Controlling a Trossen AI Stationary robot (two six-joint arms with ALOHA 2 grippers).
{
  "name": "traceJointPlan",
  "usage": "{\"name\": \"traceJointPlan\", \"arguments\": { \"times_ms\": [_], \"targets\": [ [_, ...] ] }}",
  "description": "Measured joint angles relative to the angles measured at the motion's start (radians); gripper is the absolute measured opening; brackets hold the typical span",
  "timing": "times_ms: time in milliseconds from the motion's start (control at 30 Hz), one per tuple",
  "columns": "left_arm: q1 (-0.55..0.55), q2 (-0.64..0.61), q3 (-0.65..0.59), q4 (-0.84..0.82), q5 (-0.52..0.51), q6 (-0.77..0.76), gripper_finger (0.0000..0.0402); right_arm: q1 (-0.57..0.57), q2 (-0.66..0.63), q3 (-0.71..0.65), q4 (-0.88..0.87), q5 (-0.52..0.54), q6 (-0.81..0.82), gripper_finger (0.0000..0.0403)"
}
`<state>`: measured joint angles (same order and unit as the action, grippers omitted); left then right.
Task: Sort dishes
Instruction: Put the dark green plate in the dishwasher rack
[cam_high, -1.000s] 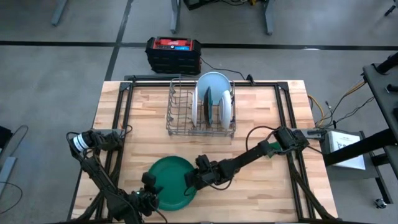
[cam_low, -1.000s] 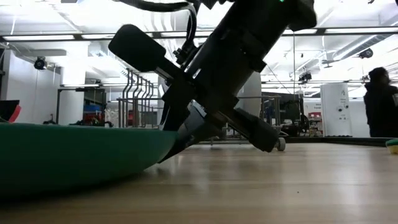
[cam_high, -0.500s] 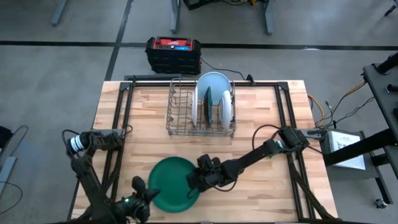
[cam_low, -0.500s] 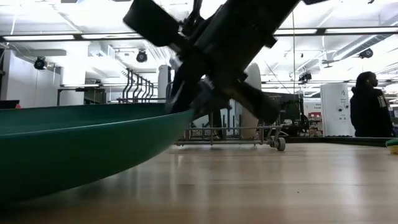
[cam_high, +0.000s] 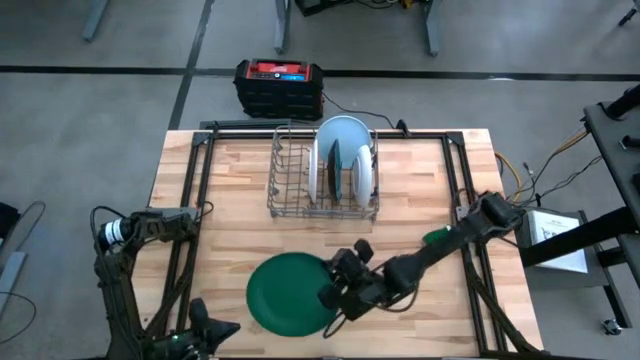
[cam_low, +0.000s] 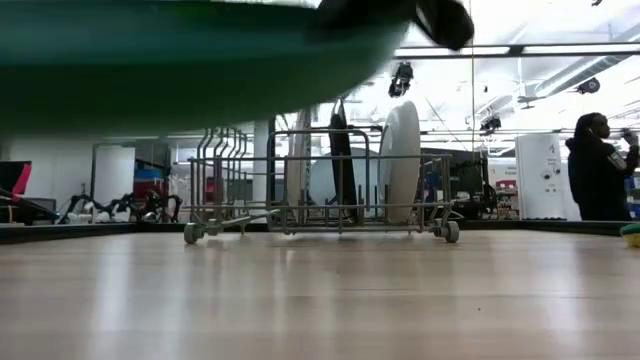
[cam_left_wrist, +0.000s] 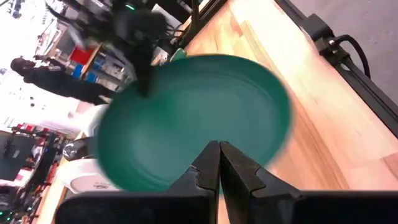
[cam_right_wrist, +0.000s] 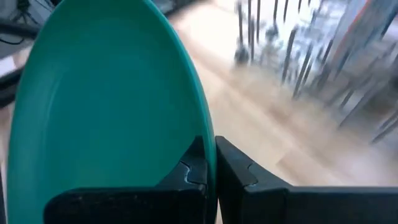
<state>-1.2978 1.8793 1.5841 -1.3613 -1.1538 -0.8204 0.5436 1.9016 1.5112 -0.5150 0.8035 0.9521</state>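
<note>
The large dark green plate (cam_high: 290, 293) hangs in the air over the near middle of the table; in the low view its underside (cam_low: 200, 50) fills the top of the picture. My right gripper (cam_high: 333, 296) is shut on its right rim. My left gripper (cam_high: 225, 327) is shut and stands off the plate's near-left side, touching nothing; its wrist view looks at the plate (cam_left_wrist: 193, 124) past the closed fingers (cam_left_wrist: 219, 158). The white, teal and pale blue plates (cam_high: 343, 165) stand on edge in the grey wire rack (cam_high: 300, 180). My right gripper pinches the green plate's rim (cam_right_wrist: 200, 134) on the plate's right side between its two fingers, one above and one below the rim. The fingers come roughly level from the table's right. The plate is lifted clear of the table and lies about level, reaching out to the left of the fingers.
The wire rack (cam_low: 320, 180) stands at the far middle of the table. A small green thing (cam_high: 436, 237) lies near the right edge. A black and red box (cam_high: 280, 85) sits on the floor beyond the far edge. A person (cam_low: 598, 180) stands in the room behind.
My right gripper has raised the green plate off the table and carried it a little toward the right; in the low view the plate went from resting on the wood to above the camera. My left gripper has drawn away from the plate's left rim toward the near-left corner.
</note>
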Motion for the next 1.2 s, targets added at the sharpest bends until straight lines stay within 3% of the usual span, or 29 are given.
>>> {"name": "traceJointPlan", "arguments": {
  "times_ms": [200, 367, 533, 667, 800, 1033, 1200],
  "targets": [
    [-0.003, -0.002, 0.000, -0.044, -0.012, -0.011, 0.0000, -0.005, -0.181, 0.001, -0.013, 0.081, -0.268, 0.0000],
    [0.013, -0.003, 0.000, -0.138, -0.014, -0.120, 0.0000, -0.035, -0.322, 0.001, -0.002, 0.165, -0.535, 0.0000],
    [0.014, -0.004, 0.000, -0.166, -0.012, -0.165, 0.0000, -0.088, -0.436, 0.001, 0.042, 0.249, -0.878, 0.0000],
    [0.016, -0.004, 0.000, -0.188, -0.013, -0.175, 0.0000, -0.170, -0.504, 0.001, 0.136, 0.241, -1.182, 0.0000],
    [0.022, -0.004, 0.000, -0.210, -0.015, -0.235, 0.0000, -0.265, -0.553, 0.002, 0.219, 0.115, -1.558, 0.0000],
    [0.030, -0.004, 0.000, -0.210, -0.015, -0.243, 0.0000, -0.409, -0.581, 0.002, 0.264, -0.280, -2.043, 0.0000],
    [0.047, -0.005, 0.000, -0.210, -0.016, -0.241, 0.0000, -0.488, -0.548, 0.002, 0.276, -0.368, -2.311, 0.0000]
  ]
}}
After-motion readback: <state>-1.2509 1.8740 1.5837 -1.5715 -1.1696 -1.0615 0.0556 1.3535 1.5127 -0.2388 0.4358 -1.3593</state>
